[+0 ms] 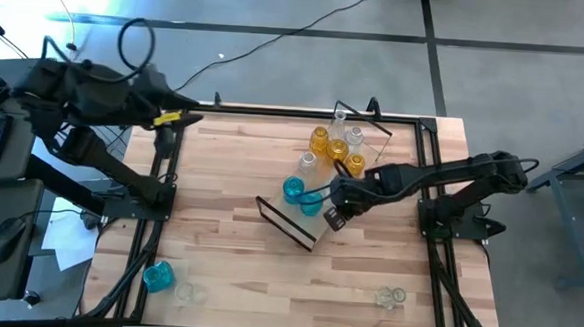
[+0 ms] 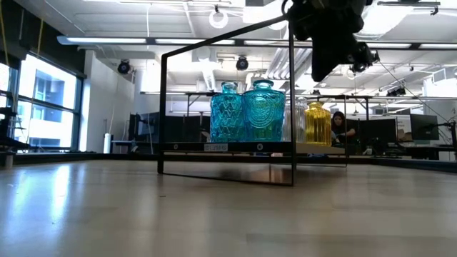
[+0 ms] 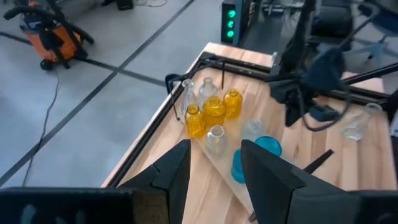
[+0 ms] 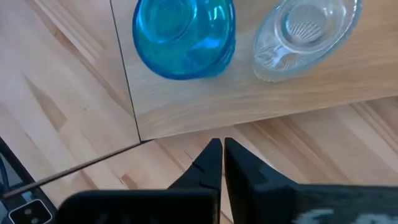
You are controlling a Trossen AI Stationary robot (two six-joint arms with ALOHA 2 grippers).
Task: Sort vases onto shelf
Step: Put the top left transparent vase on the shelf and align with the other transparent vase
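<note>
The shelf lies slantwise on the table's far middle, a light board with black wire end frames. On it stand amber vases, clear vases and two teal vases, also in the low view as teal vases. My right gripper hovers shut and empty at the shelf's near end; in its wrist view the right gripper points down just off the board's edge, beside a teal vase and a clear vase. My left gripper waits open over the table's far left corner.
A teal vase and a clear vase lie near the table's near left corner, and another clear vase near the near right. Black rails edge the tabletop. Bare wood spans the table's near middle.
</note>
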